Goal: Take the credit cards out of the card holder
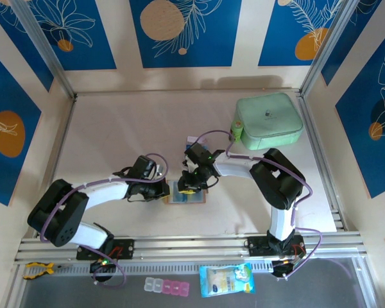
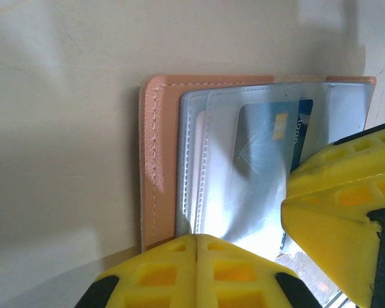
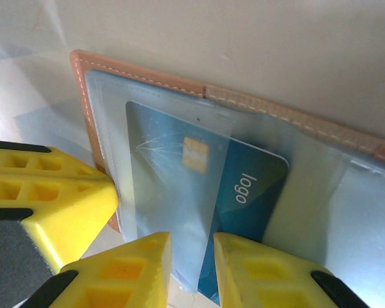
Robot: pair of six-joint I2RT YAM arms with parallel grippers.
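card holder [image 2: 160, 128] open on bench [image 1: 115, 128], left jaws shut, seemingly gripping its edge while right jaws, narrowly parted, straddle edge of credit card [image 3: 250, 186].

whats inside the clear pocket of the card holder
A blue credit card with a gold chip and the word logo sits in the card holder's clear pocket, one end poking out. Any cards stacked behind it are covered.

Mint-green case [image 1: 268, 122] far right; pill boxes [image 1: 167, 286], packet [image 1: 226, 280] near edge.
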